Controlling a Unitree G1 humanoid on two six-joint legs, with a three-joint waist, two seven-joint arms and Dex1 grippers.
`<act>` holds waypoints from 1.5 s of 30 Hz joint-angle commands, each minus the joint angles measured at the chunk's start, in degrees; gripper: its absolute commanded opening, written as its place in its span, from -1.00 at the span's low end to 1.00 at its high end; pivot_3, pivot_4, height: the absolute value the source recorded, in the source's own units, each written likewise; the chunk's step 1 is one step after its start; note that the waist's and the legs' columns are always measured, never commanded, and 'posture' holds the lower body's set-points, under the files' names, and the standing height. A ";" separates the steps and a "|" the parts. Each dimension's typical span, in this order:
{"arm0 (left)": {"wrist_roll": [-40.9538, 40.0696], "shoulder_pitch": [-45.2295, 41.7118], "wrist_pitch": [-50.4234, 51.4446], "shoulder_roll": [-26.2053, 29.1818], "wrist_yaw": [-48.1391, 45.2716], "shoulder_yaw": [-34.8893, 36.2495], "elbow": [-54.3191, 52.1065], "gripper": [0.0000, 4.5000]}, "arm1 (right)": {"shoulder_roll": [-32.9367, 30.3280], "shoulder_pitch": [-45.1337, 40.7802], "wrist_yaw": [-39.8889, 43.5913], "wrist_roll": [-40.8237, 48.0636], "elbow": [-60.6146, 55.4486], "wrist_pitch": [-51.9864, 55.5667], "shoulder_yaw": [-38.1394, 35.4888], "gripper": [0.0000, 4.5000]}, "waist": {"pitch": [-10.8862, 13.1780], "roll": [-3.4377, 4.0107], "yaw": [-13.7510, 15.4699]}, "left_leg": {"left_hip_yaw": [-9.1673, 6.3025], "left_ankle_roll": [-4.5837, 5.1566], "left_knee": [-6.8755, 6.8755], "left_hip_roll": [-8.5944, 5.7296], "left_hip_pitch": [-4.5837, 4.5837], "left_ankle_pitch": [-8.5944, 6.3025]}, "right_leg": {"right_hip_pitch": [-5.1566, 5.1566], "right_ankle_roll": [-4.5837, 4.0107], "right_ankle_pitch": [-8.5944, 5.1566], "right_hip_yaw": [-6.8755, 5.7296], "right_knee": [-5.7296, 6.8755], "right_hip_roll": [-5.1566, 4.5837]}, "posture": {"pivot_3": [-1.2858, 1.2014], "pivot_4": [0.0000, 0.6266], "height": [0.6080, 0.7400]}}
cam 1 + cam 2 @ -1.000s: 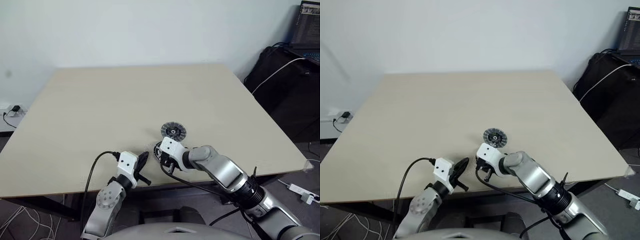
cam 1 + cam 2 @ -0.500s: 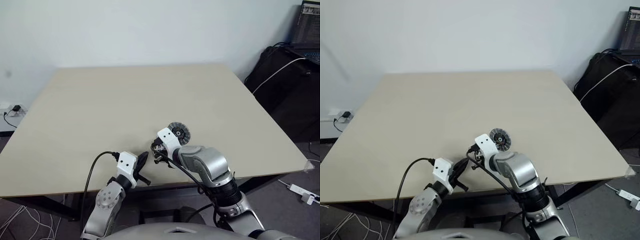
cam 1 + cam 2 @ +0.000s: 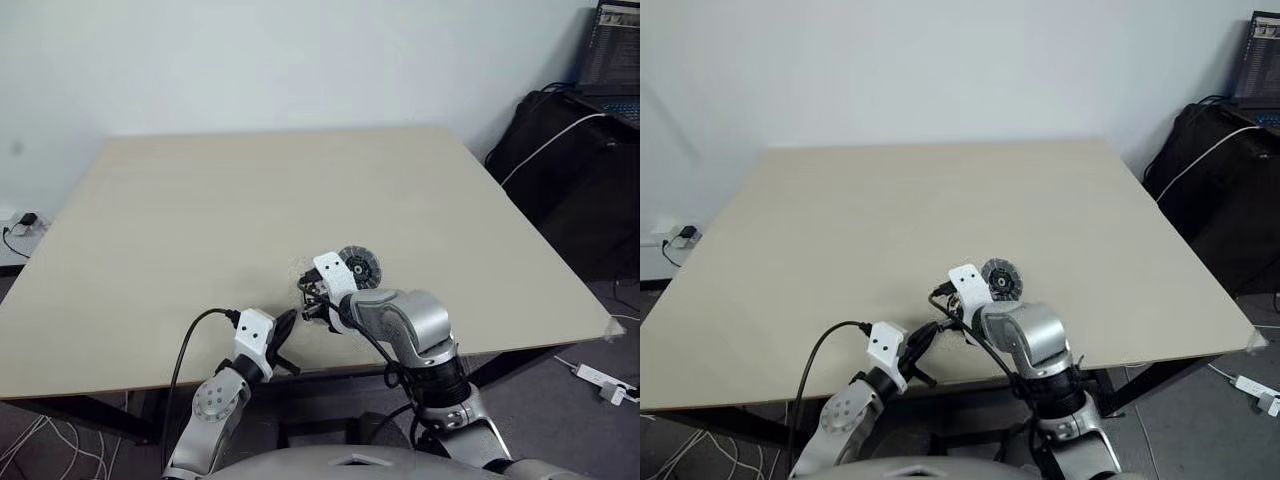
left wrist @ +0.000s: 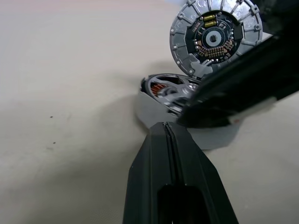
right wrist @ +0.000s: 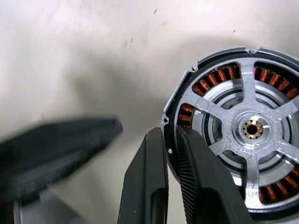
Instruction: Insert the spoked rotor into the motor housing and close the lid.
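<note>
Gripping the rim of the copper-wound round motor housing (image 5: pixel 243 140), where the silvery spoked rotor (image 5: pixel 254 128) already sat, the right gripper (image 5: pixel 170 154) risked tilting it on the beige table (image 3: pixel 200 220). The left gripper (image 4: pixel 167 135) was closed empty; the ribbed grey lid (image 4: pixel 215 37) stood upright just beside.

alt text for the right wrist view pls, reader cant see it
The right pincer, its two black fingers nearly shut, grips the rim of the motor housing, where copper windings ring the silvery spoked rotor seated inside it. A blurred dark shape crosses the beige table beside it.
</note>
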 commanded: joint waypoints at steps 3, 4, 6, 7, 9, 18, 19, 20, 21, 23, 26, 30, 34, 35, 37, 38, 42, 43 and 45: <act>-0.47 -0.76 -2.42 -0.30 -0.60 0.44 0.34 -1.00 | 3.14 -2.81 -5.58 -2.30 6.78 -6.35 -4.13 -0.98 | -0.01 0.01 -0.61 | 0.01 -0.01 0.00 0.00 0.07 0.00 | 0.02 0.02 0.06 0.00 0.03 -0.06 | 0.03 -1.00 1.00; -0.49 -0.78 -2.55 -0.31 -0.66 0.49 0.49 -1.00 | 3.57 -3.11 -6.22 -2.40 7.86 -7.21 -4.47 -0.98 | -0.02 0.01 -0.62 | 0.03 -0.01 0.00 0.00 0.11 0.00 | 0.03 0.01 0.10 0.00 0.03 -0.08 | 0.03 -1.00 1.00; -0.49 -0.80 -2.64 -0.38 -0.67 0.52 0.65 -1.00 | 4.45 -4.11 -7.68 -2.75 10.90 -9.55 -5.42 -0.98 | 0.00 0.10 -0.62 | 0.04 -0.01 0.00 0.00 0.13 0.01 | 0.05 0.00 0.17 -0.05 0.03 -0.14 | 0.03 -1.00 1.00; -0.48 -0.78 -2.68 -0.43 -0.68 0.50 0.69 -1.00 | 4.60 -4.56 -8.23 -2.86 12.18 -10.59 -5.63 -0.98 | 0.02 0.13 -0.63 | 0.07 -0.01 0.00 0.00 0.18 0.01 | 0.04 -0.01 0.28 -0.10 0.02 -0.22 | 0.03 -1.00 1.00; -0.34 -0.71 -2.52 -0.56 -0.54 0.35 0.41 -1.00 | 4.76 -5.39 -9.08 -2.76 14.59 -12.38 -6.02 -0.98 | 0.04 0.16 -0.62 | 0.06 -0.02 0.00 0.05 0.20 0.00 | 0.03 0.02 0.33 -0.33 0.00 -0.33 | 0.03 -1.00 1.00; -0.10 -0.39 -1.68 -0.92 -0.12 -0.13 -0.89 -1.00 | 4.34 -6.26 -7.06 -0.07 15.84 -15.39 -5.85 -0.11 | 0.30 0.64 -0.50 | 0.15 -0.03 0.00 0.11 0.16 0.00 | 0.00 0.27 0.52 -1.37 -0.04 -1.11 | 0.03 -1.00 1.00; -0.09 -0.37 -1.59 -0.94 -0.11 -0.16 -0.99 -1.00 | 4.38 -6.36 -6.45 0.54 15.42 -15.65 -6.12 0.06 | 0.30 0.63 -0.50 | 0.16 -0.04 0.01 0.10 0.18 0.01 | -0.01 0.20 0.68 -1.39 -0.04 -1.12 | 0.03 -1.00 1.00; -0.12 -0.32 -1.50 -0.92 -0.12 -0.19 -1.13 -1.00 | 4.51 -6.43 -5.90 1.21 14.86 -15.80 -6.49 0.18 | 0.30 0.63 -0.48 | 0.14 -0.04 0.00 0.10 0.20 0.01 | -0.01 0.19 0.71 -1.42 -0.03 -1.10 | 0.03 -1.00 1.00; -0.16 -0.30 -1.37 -0.91 -0.15 -0.22 -1.26 -1.00 | 4.14 -6.47 -5.05 1.69 14.07 -16.32 -6.16 0.18 | 0.31 0.67 -0.49 | 0.13 -0.06 0.00 0.11 0.19 0.03 | -0.04 0.17 0.70 -1.45 -0.03 -1.06 | 0.03 -1.00 1.00; -0.16 -0.30 -1.15 -0.92 -0.19 -0.27 -1.45 -1.00 | 3.00 -6.46 -3.50 2.15 12.68 -17.48 -4.83 0.18 | 0.34 0.70 -0.49 | 0.12 -0.06 0.00 0.11 0.12 0.04 | -0.11 0.08 0.63 -1.45 -0.06 -0.97 | 0.03 -1.00 1.00; -0.27 -0.32 -0.72 -0.79 -0.40 -0.28 -1.90 -1.00 | -1.77 -5.64 1.67 1.92 7.72 -21.73 1.05 0.18 | 0.39 0.64 -0.54 | 0.13 0.16 0.00 -0.02 -0.04 0.03 | -0.18 0.03 0.55 -1.42 -0.14 -0.99 | 0.03 -1.00 1.00; -0.37 -0.40 -0.43 -0.62 -0.62 -0.27 -2.11 -1.00 | -11.91 -4.34 9.19 -0.53 0.55 -29.48 10.77 0.18 | 0.41 0.56 -0.66 | 0.19 0.40 0.00 -0.09 -0.03 -0.24 | -0.14 0.06 0.29 -1.35 -0.22 -1.00 | 0.03 -1.00 1.00; -0.42 -0.53 -0.52 -0.58 -0.83 -0.16 -1.74 -1.00 | -16.62 -2.43 11.47 -1.94 -4.47 -37.56 11.45 0.18 | 0.51 0.42 -0.53 | 0.17 0.37 -0.01 -0.08 -0.01 -0.37 | -0.02 0.15 0.08 -1.36 -0.19 -0.96 | 0.03 -1.00 1.00; -0.42 -0.58 -0.59 -0.60 -0.86 -0.13 -1.55 -1.00 | -17.30 -2.07 9.38 -4.12 -4.70 -40.41 10.71 0.18 | 0.54 0.37 -0.51 | 0.17 0.36 -0.01 -0.07 -0.01 -0.37 | 0.01 0.18 0.06 -1.36 -0.18 -0.94 | 0.03 -1.00 1.00; -0.42 -0.58 -0.72 -0.61 -0.90 -0.08 -1.35 -1.00 | -18.13 -1.45 4.88 -8.32 -4.39 -44.91 9.11 0.18 | 0.59 0.30 -0.50 | 0.17 0.34 0.00 -0.06 0.00 -0.36 | 0.00 0.40 -0.07 -1.37 -0.18 -0.93 | 0.03 -1.00 1.00; -0.46 -0.53 -0.74 -0.62 -0.91 -0.04 -1.33 -1.00 | -18.21 -0.98 2.12 -10.31 -4.03 -46.90 7.76 0.18 | 0.61 0.26 -0.47 | 0.17 0.32 0.01 -0.05 0.02 -0.36 | -0.02 0.42 -0.08 -1.37 -0.18 -0.93 | 0.03 -1.00 1.00; -0.41 -0.37 -0.84 -0.58 -1.25 -0.17 -1.08 -1.00 | -18.37 0.80 -7.18 -16.69 -1.49 -51.01 2.64 0.18 | 0.63 0.22 -0.33 | 0.18 0.22 0.06 -0.06 0.17 -0.41 | 0.01 0.46 -0.07 -1.36 -0.17 -0.98 | 0.03 -1.00 1.00; -0.39 -0.38 -0.86 -0.60 -1.33 -0.19 -0.98 -1.00 | -18.23 1.30 -9.95 -18.22 -0.55 -50.97 0.80 0.18 | 0.63 0.22 -0.33 | 0.18 0.22 0.06 -0.06 0.17 -0.41 | 0.01 0.45 -0.07 -1.36 -0.16 -0.98 | 0.03 -1.00 1.00; -0.38 -0.34 -0.91 -0.56 -1.57 -0.22 -0.86 -1.00 | -18.10 2.30 -13.98 -20.74 0.80 -49.23 -2.14 0.18 | 0.63 0.22 -0.31 | 0.19 0.26 0.05 -0.06 0.15 -0.37 | -0.02 0.44 -0.06 -1.35 -0.16 -0.98 | 0.03 -1.00 1.00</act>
